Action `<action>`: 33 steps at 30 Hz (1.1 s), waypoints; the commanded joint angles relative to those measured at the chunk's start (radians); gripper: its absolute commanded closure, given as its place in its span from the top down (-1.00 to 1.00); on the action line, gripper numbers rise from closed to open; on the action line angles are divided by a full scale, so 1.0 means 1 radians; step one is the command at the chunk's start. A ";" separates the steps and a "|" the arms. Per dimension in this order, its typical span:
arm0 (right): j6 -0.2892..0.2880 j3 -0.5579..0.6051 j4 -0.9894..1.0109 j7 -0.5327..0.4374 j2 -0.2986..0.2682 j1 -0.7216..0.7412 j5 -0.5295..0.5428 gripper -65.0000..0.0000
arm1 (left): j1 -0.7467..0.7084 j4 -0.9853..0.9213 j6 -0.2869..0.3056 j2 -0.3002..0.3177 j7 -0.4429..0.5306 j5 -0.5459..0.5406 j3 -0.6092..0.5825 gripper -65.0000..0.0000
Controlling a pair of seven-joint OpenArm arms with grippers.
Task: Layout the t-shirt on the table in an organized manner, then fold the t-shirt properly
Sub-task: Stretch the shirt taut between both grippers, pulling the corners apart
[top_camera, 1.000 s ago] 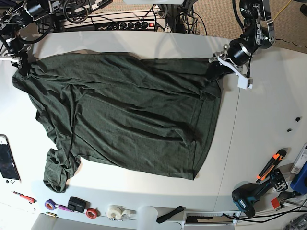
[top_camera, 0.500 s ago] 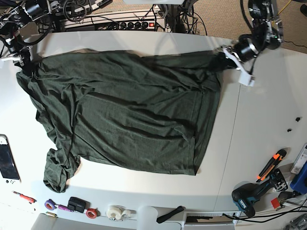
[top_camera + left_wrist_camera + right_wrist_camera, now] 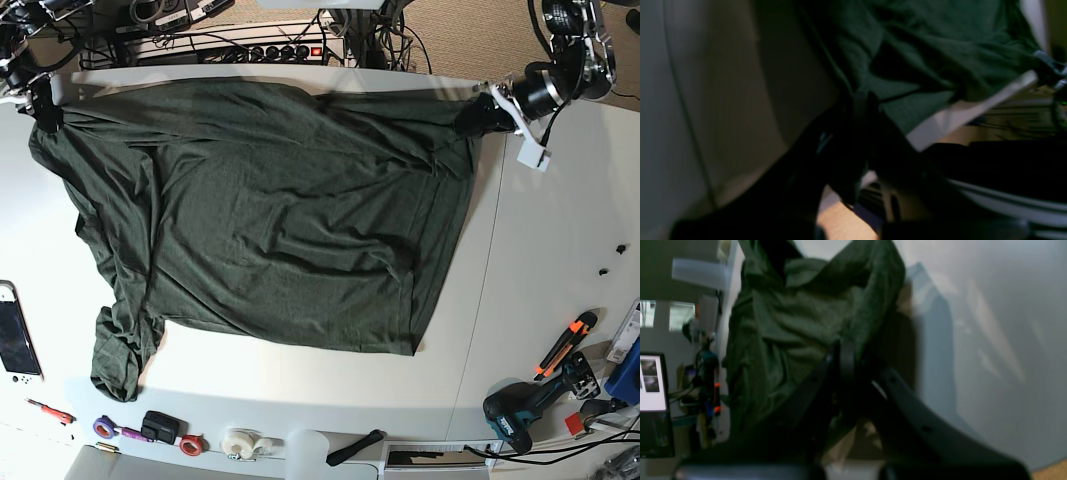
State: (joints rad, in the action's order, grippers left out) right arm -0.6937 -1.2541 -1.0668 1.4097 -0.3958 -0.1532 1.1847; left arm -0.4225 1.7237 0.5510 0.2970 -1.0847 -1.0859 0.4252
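The dark green t-shirt (image 3: 270, 210) lies spread over the white table (image 3: 540, 250), its far edge lifted and stretched between both arms. My left gripper (image 3: 472, 117) is shut on the shirt's far right corner; in the left wrist view the black fingers (image 3: 857, 113) pinch green cloth (image 3: 923, 43). At the table's far left corner my right gripper (image 3: 47, 112) is shut on the shirt's opposite corner, and the right wrist view shows its fingers (image 3: 843, 363) clamped on bunched fabric (image 3: 800, 313). One sleeve (image 3: 122, 350) lies crumpled at the near left.
A phone-like device (image 3: 18, 335) lies at the left edge. Tape rolls (image 3: 240, 443) and small items line the near edge. A drill (image 3: 520, 405) and an orange-handled tool (image 3: 566, 342) sit at the near right. Cables and a power strip (image 3: 270, 50) lie behind the table.
Both grippers have moved toward the table's far edge and apart, pulling the shirt's upper edge taut and further back. The shirt body has slid a little toward the far edge, about as wrinkled as before.
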 commanded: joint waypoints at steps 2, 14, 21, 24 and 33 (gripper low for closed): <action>-0.004 -0.016 -0.020 -0.013 -0.031 -0.014 0.048 -1.00 | -0.019 0.016 0.035 0.019 -0.012 -0.060 0.005 -1.00; -0.004 -0.074 -0.020 -0.013 -0.031 -0.021 0.185 -1.00 | -0.039 0.016 0.147 0.019 -0.078 -0.345 0.069 -1.00; -0.004 -0.074 -0.019 -0.013 -0.031 0.042 0.232 -1.00 | 0.052 0.016 0.147 0.013 -0.074 -0.348 0.068 -1.00; -0.004 -0.058 -0.019 -0.013 -0.031 0.096 0.224 -1.00 | 0.109 0.015 0.147 0.013 -0.059 -0.302 0.068 -1.00; -0.004 0.134 -0.019 -0.100 -0.031 0.218 -0.026 -1.00 | 0.211 0.013 0.147 0.014 0.102 -0.077 0.068 -1.00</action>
State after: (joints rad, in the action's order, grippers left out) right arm -0.6926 -1.1172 -1.0676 1.3281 -0.3965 0.0563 1.1294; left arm -0.2218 1.7210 0.6922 0.2993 -1.0088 -1.1339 0.4877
